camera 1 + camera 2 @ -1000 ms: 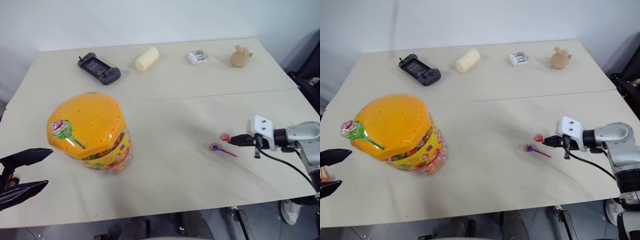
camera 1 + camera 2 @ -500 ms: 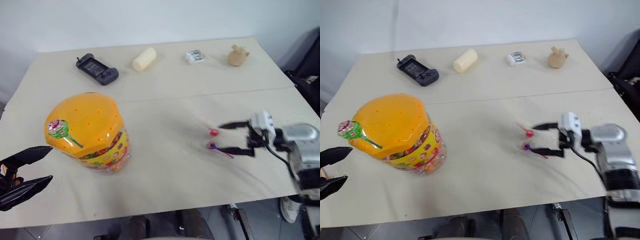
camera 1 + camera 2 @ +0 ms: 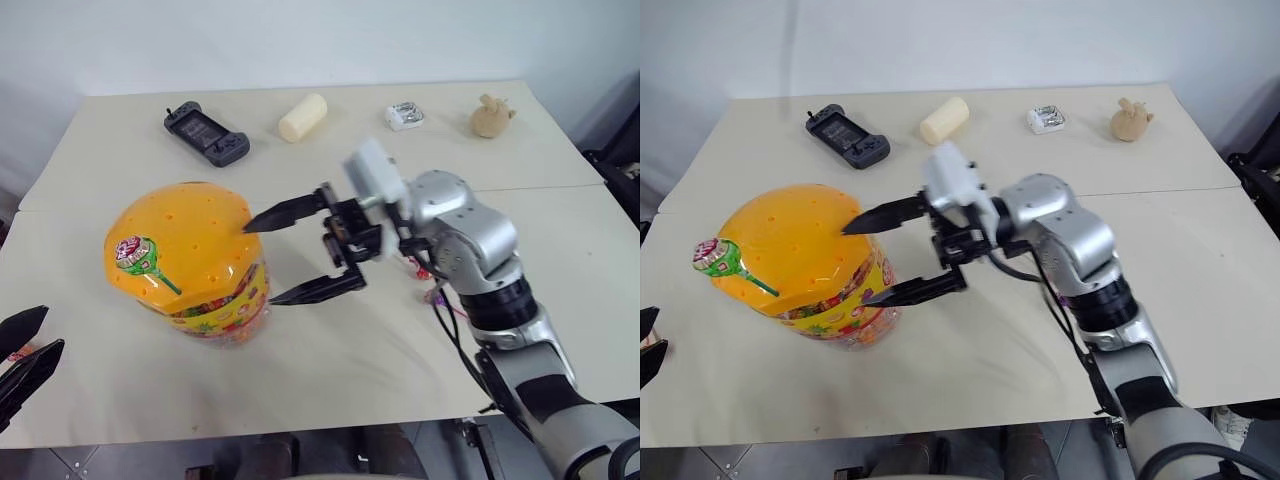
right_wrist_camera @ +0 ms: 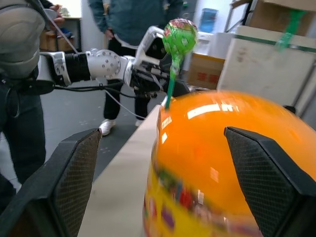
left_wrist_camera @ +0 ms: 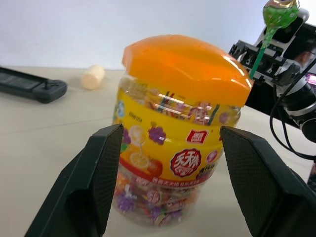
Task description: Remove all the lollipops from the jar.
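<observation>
Left eye view first: the jar (image 3: 190, 262) stands on the near left part of the table (image 3: 330, 360), its orange domed lid (image 3: 185, 240) on, with one green-stick lollipop (image 3: 135, 258) planted in the lid's side nearest the robot's left. The right gripper (image 3: 296, 252) hovers beside the jar with its two black fingers spread wide, one tip over the lid's edge, the other level with the yellow label; it holds nothing. Two more lollipops (image 3: 428, 280) lie on the table behind the right arm, partly hidden. The left gripper (image 3: 25, 355) waits at the near left edge, fingers parted and empty.

Right eye view: same layout, and the lollipop's head clearly stands out past the lid's rim on the far side from the right gripper (so that gripper must reach across the dome).

Left wrist view: the jar sits squarely between the left fingers (image 5: 101, 173), apart from both.

Right wrist view: the green stick rises beyond the dome, midway between the spread fingers (image 4: 74, 173).

To do the step well, I judge the left gripper should steady the jar while the right pinches the stick low, near the lid, and pulls along its slant.
</observation>
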`<act>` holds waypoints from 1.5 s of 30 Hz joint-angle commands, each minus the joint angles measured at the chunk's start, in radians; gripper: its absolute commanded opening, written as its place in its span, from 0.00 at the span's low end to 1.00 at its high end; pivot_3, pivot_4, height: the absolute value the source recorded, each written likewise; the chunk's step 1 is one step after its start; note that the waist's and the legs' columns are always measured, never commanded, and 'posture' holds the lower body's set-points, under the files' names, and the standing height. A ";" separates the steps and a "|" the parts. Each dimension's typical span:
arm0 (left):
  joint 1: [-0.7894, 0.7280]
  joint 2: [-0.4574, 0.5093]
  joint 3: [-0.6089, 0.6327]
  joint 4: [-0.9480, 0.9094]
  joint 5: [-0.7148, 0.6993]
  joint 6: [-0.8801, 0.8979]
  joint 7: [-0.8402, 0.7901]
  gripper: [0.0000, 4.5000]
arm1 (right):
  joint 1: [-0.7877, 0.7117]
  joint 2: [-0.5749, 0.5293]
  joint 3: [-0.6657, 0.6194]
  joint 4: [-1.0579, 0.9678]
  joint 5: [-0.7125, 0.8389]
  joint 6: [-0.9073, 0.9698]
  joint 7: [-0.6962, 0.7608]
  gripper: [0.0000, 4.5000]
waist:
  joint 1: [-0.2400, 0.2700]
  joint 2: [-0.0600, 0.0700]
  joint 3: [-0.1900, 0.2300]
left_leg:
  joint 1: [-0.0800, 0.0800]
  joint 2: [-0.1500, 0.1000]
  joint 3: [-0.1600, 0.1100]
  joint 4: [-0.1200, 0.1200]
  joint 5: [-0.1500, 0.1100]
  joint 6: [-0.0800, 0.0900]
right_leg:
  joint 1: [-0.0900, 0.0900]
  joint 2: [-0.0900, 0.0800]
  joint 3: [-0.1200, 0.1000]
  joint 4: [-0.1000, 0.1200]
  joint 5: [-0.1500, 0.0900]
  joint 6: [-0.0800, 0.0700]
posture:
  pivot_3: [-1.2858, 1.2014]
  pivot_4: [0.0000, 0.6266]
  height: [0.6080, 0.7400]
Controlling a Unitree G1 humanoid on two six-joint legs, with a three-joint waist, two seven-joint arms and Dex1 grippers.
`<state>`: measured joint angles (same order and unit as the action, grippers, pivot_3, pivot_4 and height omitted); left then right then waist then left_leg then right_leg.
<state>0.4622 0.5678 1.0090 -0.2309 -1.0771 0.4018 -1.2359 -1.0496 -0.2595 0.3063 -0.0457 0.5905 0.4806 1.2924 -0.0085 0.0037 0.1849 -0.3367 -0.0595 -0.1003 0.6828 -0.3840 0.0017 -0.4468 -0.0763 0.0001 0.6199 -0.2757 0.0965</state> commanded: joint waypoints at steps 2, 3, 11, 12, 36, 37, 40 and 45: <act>0.021 -0.024 -0.005 -0.031 0.001 -0.042 -0.001 0.74 | -0.112 0.099 0.039 0.060 -0.064 0.041 -0.082 0.93 | -0.004 0.000 0.000 | 0.000 0.001 0.000 0.000 0.000 -0.001 | -0.001 0.001 -0.001 0.001 0.000 -0.001 | 0.52 0.24 1.00; 0.019 -0.026 -0.008 -0.032 0.001 -0.046 0.001 0.74 | -0.126 0.115 0.049 0.073 -0.077 0.049 -0.091 0.93 | -0.006 0.000 0.000 | 0.000 0.001 0.000 0.000 0.000 -0.001 | -0.001 0.001 -0.001 0.002 -0.001 -0.001 | 0.52 0.24 1.00; 0.016 -0.016 -0.019 -0.033 -0.014 -0.060 0.004 0.74 | -0.169 0.163 0.113 0.100 -0.132 0.055 -0.051 0.89 | -0.022 -0.003 -0.002 | 0.001 0.001 0.000 0.000 0.000 -0.001 | -0.001 0.001 -0.001 0.002 -0.001 -0.002 | 0.52 0.24 1.00; 0.013 -0.012 -0.020 -0.032 -0.016 -0.059 0.004 0.74 | -0.172 0.168 0.113 0.107 -0.136 0.049 -0.047 0.84 | -0.025 -0.003 -0.002 | 0.001 0.001 0.000 0.000 0.000 -0.001 | -0.001 0.001 0.000 0.002 -0.001 -0.002 | 0.52 0.24 1.00; -0.084 0.068 -0.035 -0.128 -0.119 0.005 0.032 0.74 | -0.221 0.255 -0.211 0.271 0.067 -0.031 0.026 0.00 | -0.023 -0.003 -0.002 | 0.001 0.002 0.000 -0.001 0.001 -0.002 | -0.001 0.002 0.000 0.004 -0.001 -0.002 | 0.52 0.24 1.00; -0.093 0.080 -0.035 -0.156 -0.138 0.014 0.040 0.74 | -0.217 0.223 -0.263 0.266 0.110 0.006 0.019 0.00 | -0.019 -0.004 -0.002 | 0.001 0.002 -0.001 -0.001 0.000 -0.002 | -0.001 0.002 -0.001 0.003 -0.001 -0.002 | 0.52 0.24 1.00; -0.100 0.108 -0.036 -0.219 -0.173 0.036 0.054 0.74 | -0.196 0.115 -0.336 0.241 0.157 0.081 0.015 0.00 | -0.016 -0.004 -0.002 | 0.000 0.001 -0.003 -0.001 0.000 -0.001 | 0.001 0.000 -0.003 0.003 -0.001 -0.002 | 0.52 0.24 1.00; -0.082 0.169 -0.035 -0.300 -0.178 0.060 0.029 0.74 | -0.037 -0.284 -0.328 0.245 -0.014 0.043 0.092 0.00 | -0.017 -0.003 -0.002 | -0.001 0.000 -0.003 -0.003 -0.002 0.002 | 0.001 0.000 -0.003 0.000 -0.001 -0.002 | 0.52 0.24 1.00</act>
<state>0.3692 0.7232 0.9575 -0.4933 -1.2311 0.4615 -1.1940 -1.1168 -0.4696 -0.0081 0.2056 0.6319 0.5590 1.3443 -0.0259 0.0005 0.1831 -0.3383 -0.0597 -0.1023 0.6798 -0.3864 0.0044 -0.4468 -0.0768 -0.0028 0.6197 -0.2767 0.0947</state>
